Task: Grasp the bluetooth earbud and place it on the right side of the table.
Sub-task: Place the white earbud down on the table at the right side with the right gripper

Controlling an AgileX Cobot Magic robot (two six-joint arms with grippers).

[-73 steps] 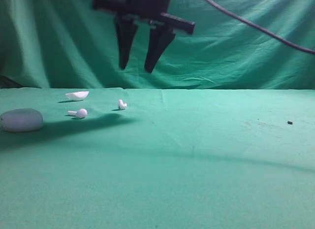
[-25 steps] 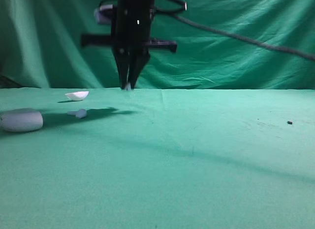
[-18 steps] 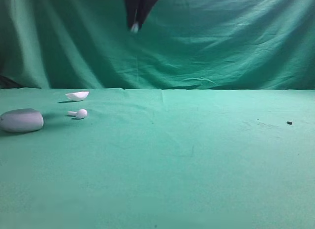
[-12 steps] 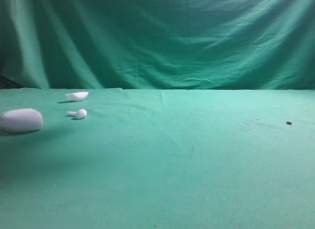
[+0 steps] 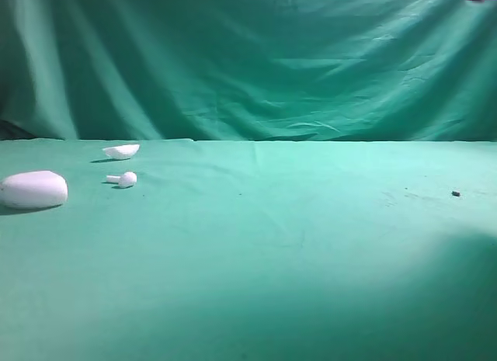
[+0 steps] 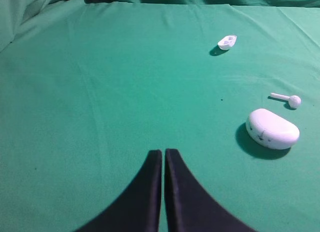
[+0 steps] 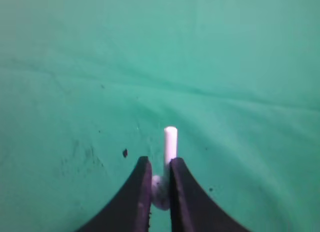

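Across nearly the whole exterior frame, green-clothed table point(image 5: 256, 260), its lower right corner now darkened by a broad shadow absent half a second ago. At the far left edge, white oval case point(image 5: 33, 189); above and right of it, a white shell-like piece point(image 5: 122, 150) and the ball-headed earbud point(image 5: 123, 178), all three where they lay before. Gone from beside them: the bluetooth earbud, lifted off the cloth about a second ago and carried up out of the frame. Top right corner of the exterior view: only a dark sliver, probably part of the right arm, too little to be sure.

Bottom centre of the right wrist view: right gripper point(image 7: 160, 192), jaws drawn narrow and pinching the bluetooth earbud point(image 7: 169, 152), bud down between the fingers, stem poking up past the tips, well clear of the cloth. Just left of the fingertips, a small dark speck point(image 7: 124, 153), likely the same speck point(image 5: 456, 193) at the right of the exterior view, so probably above the right side already.

Bottom centre of the left wrist view: left gripper point(image 6: 163, 157), fingers pressed together on nothing, idle.

Judged from this: grasp and carry done, lowering and release still to come.
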